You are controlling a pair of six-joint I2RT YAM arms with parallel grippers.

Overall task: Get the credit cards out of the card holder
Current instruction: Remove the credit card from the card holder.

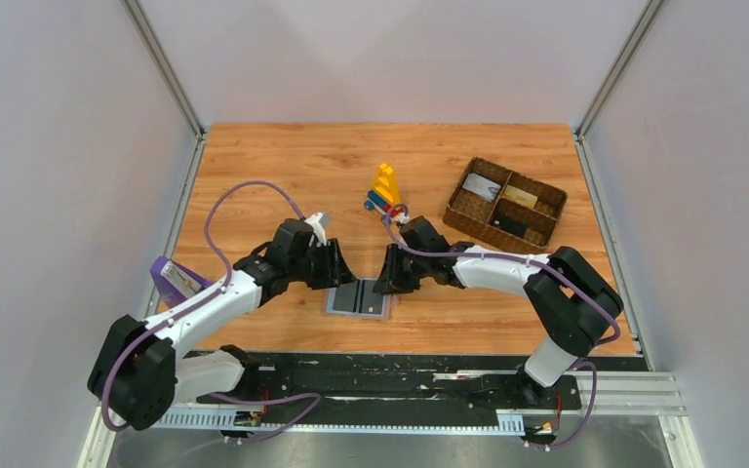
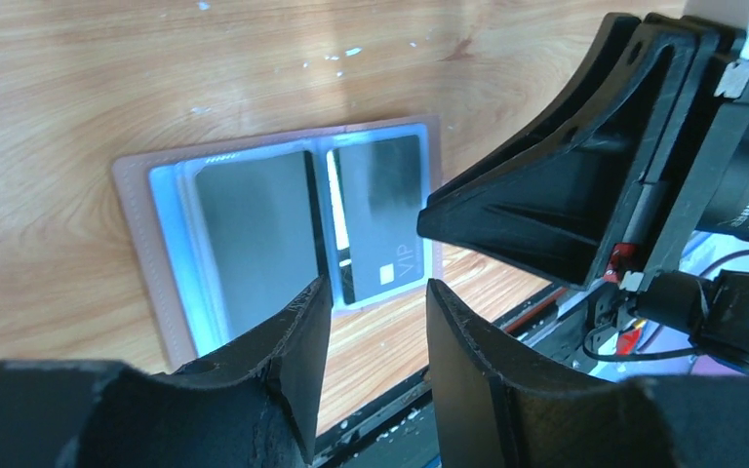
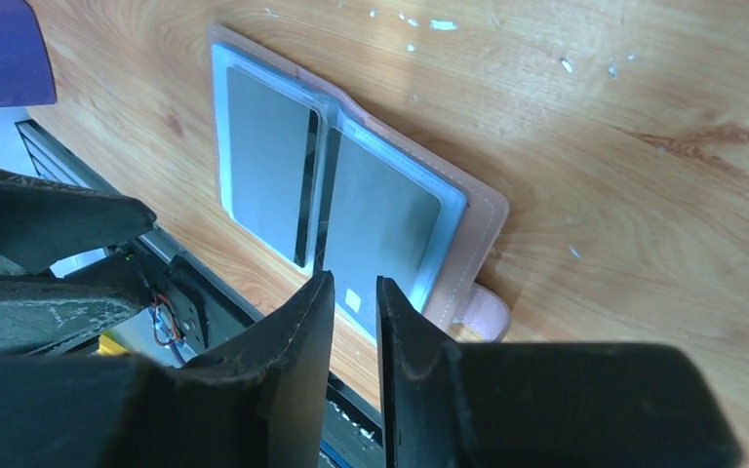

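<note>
The card holder [image 1: 359,297] lies open and flat on the wood near the table's front edge, light blue inside with a pinkish rim and tab [image 3: 483,312]. Each panel holds a dark grey credit card: one [image 2: 254,234] on the left, and one marked VIP [image 2: 380,219] on the right. My left gripper [image 2: 378,286] hovers open over the holder's far edge, nothing between its fingers. My right gripper [image 3: 354,279] hangs just above the panel with the tab, its jaws only a narrow gap apart and empty. Both grippers flank the holder from above, left [image 1: 343,276] and right [image 1: 384,285].
A brown woven basket [image 1: 546,210] at the back right holds a greyish-white card [image 1: 483,185], a tan-gold card [image 1: 519,195] and a black card [image 1: 512,224]. A coloured block toy [image 1: 385,188] stands behind the grippers. A purple object [image 1: 171,278] sits at the left edge.
</note>
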